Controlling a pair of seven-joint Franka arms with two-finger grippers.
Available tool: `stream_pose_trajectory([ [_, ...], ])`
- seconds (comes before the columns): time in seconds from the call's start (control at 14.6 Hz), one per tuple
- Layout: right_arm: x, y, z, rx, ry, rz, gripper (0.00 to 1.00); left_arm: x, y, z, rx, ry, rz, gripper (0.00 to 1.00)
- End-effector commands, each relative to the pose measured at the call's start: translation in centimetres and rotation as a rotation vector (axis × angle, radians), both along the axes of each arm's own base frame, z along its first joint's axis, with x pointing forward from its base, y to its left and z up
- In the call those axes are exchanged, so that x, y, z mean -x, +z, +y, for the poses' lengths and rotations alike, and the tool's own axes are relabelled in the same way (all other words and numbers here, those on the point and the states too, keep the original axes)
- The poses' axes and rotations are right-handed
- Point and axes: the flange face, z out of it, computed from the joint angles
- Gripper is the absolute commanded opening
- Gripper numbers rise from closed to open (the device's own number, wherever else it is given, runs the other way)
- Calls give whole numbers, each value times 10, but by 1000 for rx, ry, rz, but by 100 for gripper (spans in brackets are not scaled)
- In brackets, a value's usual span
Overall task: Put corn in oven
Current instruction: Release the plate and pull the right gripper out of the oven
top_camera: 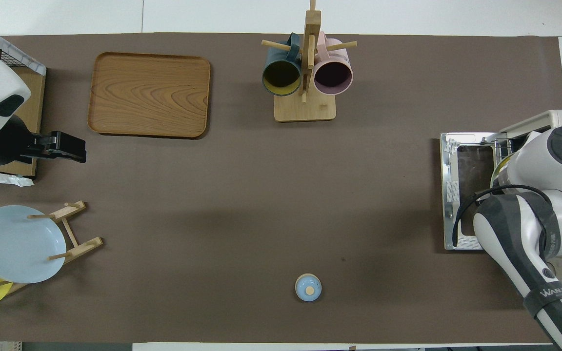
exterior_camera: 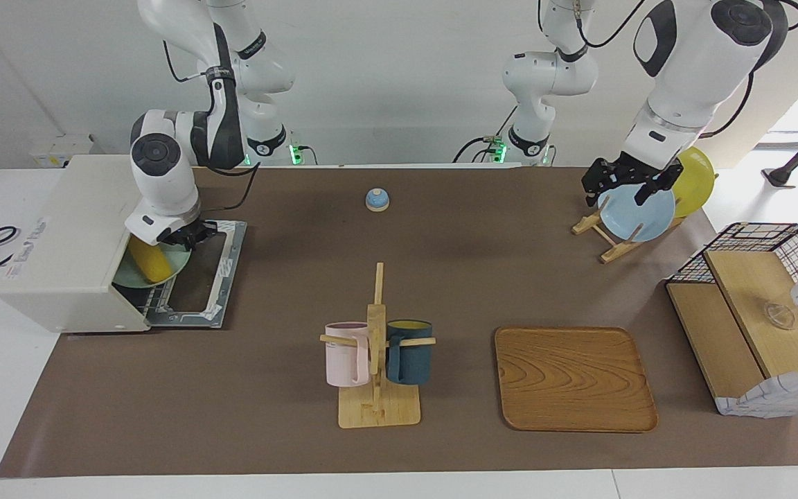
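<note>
I see the right gripper (exterior_camera: 181, 239) down at the mouth of the oven (exterior_camera: 66, 242), at the right arm's end of the table; the corn (exterior_camera: 149, 258) lies beside it, toward the oven's inside; I cannot tell how wide its fingers stand, but they do not grip the corn. The corn rests on a pale green plate (exterior_camera: 163, 272) that sits on the wire rack, half in the oven and half out over the lowered door (exterior_camera: 215, 274); in the overhead view the right arm's wrist covers the corn, and only a sliver of the plate's rim (top_camera: 496, 168) shows. The oven's top wall overhangs the corn's upper end; the rest of the opening is clear. The corn's long axis runs slantwise, one end up into the cavity, the other down toward the door and away from the robots. The left gripper (exterior_camera: 624, 181) waits with fingers spread wide, holding nothing, high up between the tray and the blue plate (exterior_camera: 638, 215) on its wooden stand, with a yellow plate (exterior_camera: 695, 179) next to it. Mid-table stand a bell (exterior_camera: 377, 199), a mug rack (exterior_camera: 377, 360) and a tray (exterior_camera: 574, 379); a basket (exterior_camera: 759, 326) stands at the left arm's end.
</note>
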Motion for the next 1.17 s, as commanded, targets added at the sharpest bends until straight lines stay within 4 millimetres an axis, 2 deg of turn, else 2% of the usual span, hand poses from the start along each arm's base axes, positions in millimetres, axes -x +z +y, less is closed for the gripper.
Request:
stream_pose_trajectory([
  [0.0, -3, 7, 4, -18, 1, 0, 12, -13, 12, 0, 14, -11, 17, 100],
  [0.07, -8, 14, 9, -14, 5, 9, 13, -12, 24, 1, 16, -12, 8, 100],
  [0.27, -17, 27, 13, -4, 2, 36, 16, -6, 27, 3, 12, -11, 32, 100],
  [0.48, -20, 27, 18, -45, -28, 29, 16, -4, 32, 3, 14, -9, 19, 100],
  [0.55, -22, 27, 30, -93, -56, 14, 13, -3, 34, 4, 14, -8, 16, 100],
  [0.69, -24, 25, 53, -114, -100, -21, 0, 0, 38, 4, 15, -6, 7, 100],
  [0.75, -25, 23, 68, -116, -100, -47, 0, 1, 39, 4, 15, -5, 7, 100],
  [0.89, -28, 2, 92, -126, -74, -87, 0, 1, 39, 4, 16, 1, 4, 100],
  [1.1, -33, -51, 103, -137, -81, -104, 0, 9, 45, 4, 17, 1, 5, 100],
])
